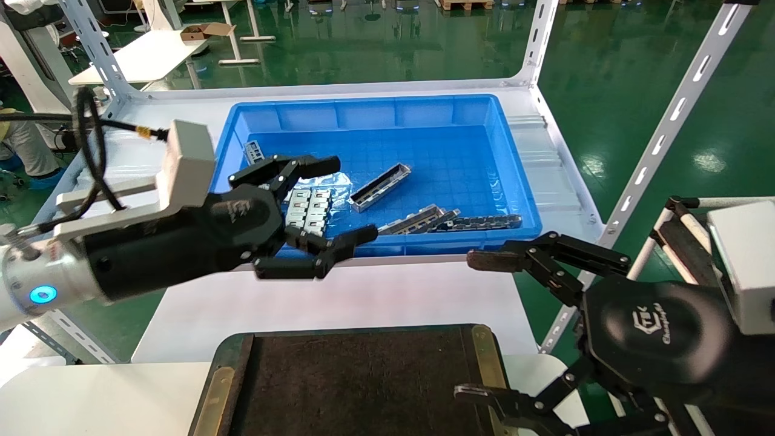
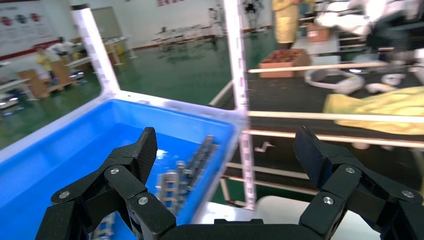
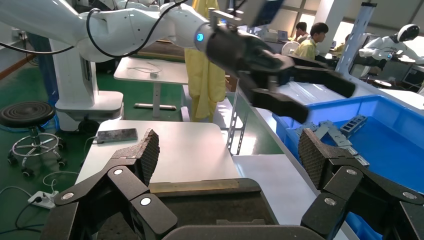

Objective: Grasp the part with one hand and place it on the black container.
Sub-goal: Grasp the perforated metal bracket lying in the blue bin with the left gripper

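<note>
The part (image 1: 379,188), a silver-grey trough-shaped shell with slots, lies on the floor of the blue bin (image 1: 514,175), near its middle. My left gripper (image 1: 344,198) is open and empty, hovering over the bin's front left area, to the left of the part. In the left wrist view its open gripper (image 2: 227,150) frames the bin's edge and blurred metal pieces (image 2: 187,170). The black container (image 1: 357,381) sits at the near edge, empty. My right gripper (image 1: 478,327) is open and empty beside the container's right rim; it shows open in the right wrist view (image 3: 227,155) above the container (image 3: 200,205).
Flat silver ladder-like plates (image 1: 307,209) and darker slotted strips (image 1: 478,223) lie in the bin, with more shells (image 1: 412,219) at its front wall. White perforated shelf posts (image 1: 660,133) stand at the bin's corners. White tables (image 1: 363,303) lie between bin and container.
</note>
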`<state>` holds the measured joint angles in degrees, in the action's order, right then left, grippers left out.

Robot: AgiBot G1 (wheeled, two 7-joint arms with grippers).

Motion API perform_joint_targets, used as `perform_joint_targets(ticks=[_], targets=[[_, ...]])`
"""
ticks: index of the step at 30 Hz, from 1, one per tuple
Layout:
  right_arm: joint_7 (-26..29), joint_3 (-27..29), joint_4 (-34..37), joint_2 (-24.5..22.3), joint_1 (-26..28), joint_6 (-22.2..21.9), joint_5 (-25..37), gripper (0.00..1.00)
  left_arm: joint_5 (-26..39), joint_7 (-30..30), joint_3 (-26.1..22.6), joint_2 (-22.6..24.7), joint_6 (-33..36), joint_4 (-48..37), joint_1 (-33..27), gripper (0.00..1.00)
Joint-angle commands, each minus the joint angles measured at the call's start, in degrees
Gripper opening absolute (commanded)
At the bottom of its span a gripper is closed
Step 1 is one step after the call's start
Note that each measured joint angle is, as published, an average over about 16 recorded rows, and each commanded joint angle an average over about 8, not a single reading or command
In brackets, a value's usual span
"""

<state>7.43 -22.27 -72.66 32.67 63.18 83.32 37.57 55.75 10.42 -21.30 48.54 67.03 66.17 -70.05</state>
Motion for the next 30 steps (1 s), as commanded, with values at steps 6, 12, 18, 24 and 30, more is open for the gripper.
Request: perform_joint_targets(ticks=[6,12,18,24,30], targets=[[0.00,0.00,0.00,0.00,0.00,0.00,0.00,1.00,5.42,2.69,-2.80,4.49,-6.25,-3.06,-2.83,1.00],[0.00,-0.01,0.00,0.00,0.00,0.00,0.00,1.00,9.70,5.28,-5.73,9.05,-9.57,-9.81,-6.70,1.00],[0.00,-0.01,0.00,0.00,0.00,0.00,-0.01,1.00,13.46,0.54,-7.36,14.45,-12.59,-20.00,-10.75,1.00],[-0.01,-0.01,0.00,0.00,0.00,0.00,-0.01,1.00,14.94,-7.48,-7.36,19.79,-15.15,-31.70,-14.96,1.00],[-0.01,-0.01,0.00,0.00,0.00,0.00,-0.01,1.00,14.79,-15.08,-6.58,24.66,-17.56,-42.74,-18.70,1.00]])
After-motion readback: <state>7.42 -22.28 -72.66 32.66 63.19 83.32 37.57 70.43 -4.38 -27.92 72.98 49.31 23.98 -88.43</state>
